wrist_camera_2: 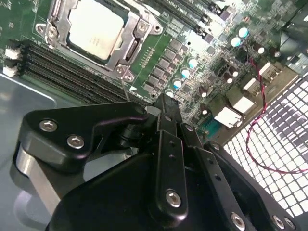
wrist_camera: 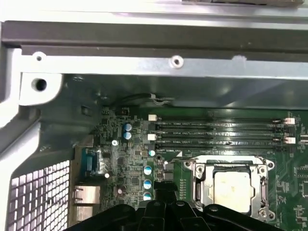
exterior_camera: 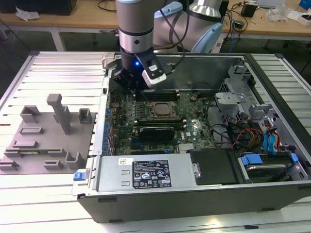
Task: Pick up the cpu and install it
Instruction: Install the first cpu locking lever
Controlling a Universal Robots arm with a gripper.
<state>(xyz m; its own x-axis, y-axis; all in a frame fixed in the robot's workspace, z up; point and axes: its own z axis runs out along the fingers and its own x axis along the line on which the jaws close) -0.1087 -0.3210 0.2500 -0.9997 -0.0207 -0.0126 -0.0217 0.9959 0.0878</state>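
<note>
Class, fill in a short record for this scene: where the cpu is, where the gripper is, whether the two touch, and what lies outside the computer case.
cpu: flat in the socket frame, silvery top up
gripper: over the motherboard, beside the socket frame
contact: none, gripper and cpu apart
elsewhere: grey fixture blocks, at the exterior view's left

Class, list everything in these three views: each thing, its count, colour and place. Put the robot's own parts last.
cpu: one, silvery, inside the socket frame.
socket frame: one, metal and black, on the motherboard.
motherboard: one, green, inside the computer case.
computer case: one, black, open, on the table.
fixture blocks: several, grey, at the exterior view's left of the case.
table: one, silvery slats, under case and blocks.
arm: one, grey, above the case.
gripper: one, black, over the motherboard near the socket frame.
</note>
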